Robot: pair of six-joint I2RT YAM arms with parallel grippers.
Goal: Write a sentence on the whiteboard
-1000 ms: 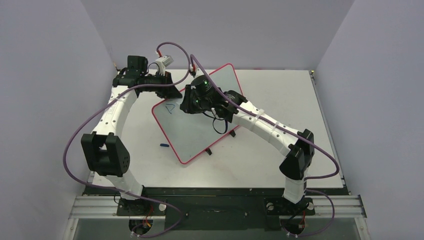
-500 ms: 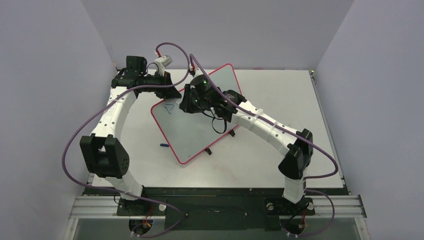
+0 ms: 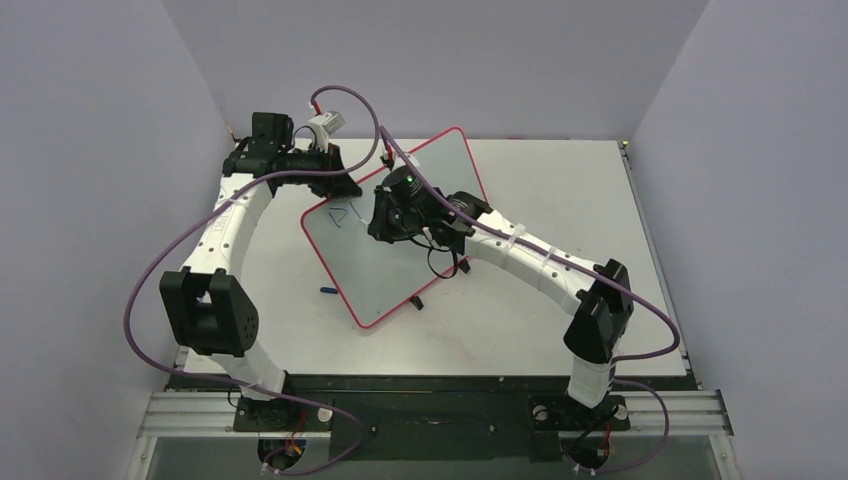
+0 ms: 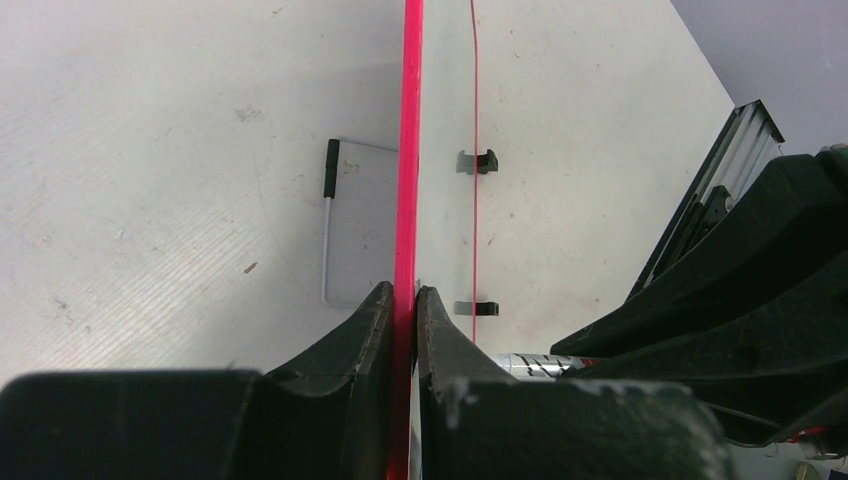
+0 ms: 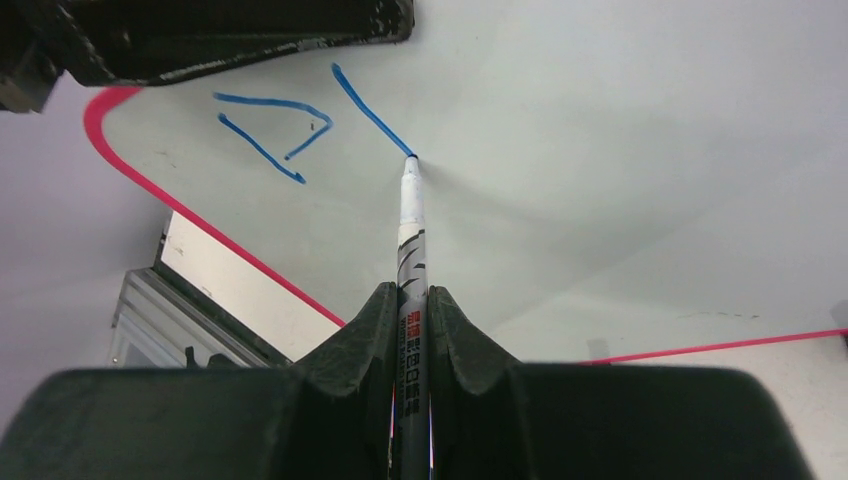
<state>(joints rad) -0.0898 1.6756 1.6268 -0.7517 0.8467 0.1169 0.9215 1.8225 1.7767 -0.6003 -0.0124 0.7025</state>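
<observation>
The whiteboard (image 3: pixel 395 275), white with a red rim, stands tilted on the table. My left gripper (image 3: pixel 345 186) is shut on its far left rim (image 4: pixel 408 150), seen edge-on between the jaws (image 4: pixel 403 295). My right gripper (image 3: pixel 384 218) is shut on a silver marker (image 5: pixel 410 215). The marker's blue tip touches the board at the end of a slanted stroke (image 5: pixel 368 108). Beside it, near the board's rounded corner, is a triangle-like blue letter (image 5: pixel 270 125) of the sentence. The marker barrel (image 4: pixel 545 365) also shows in the left wrist view.
A small blue cap (image 3: pixel 327 290) lies on the table left of the board. Two black clips (image 4: pixel 478 161) sit on the board's rim, and a wire stand (image 4: pixel 328 225) props it from behind. Purple walls enclose the table on three sides.
My right gripper has shifted slightly toward the near side with the marker on the board, and a new slanted blue stroke has appeared beside the first letter. The left arm has held still.
</observation>
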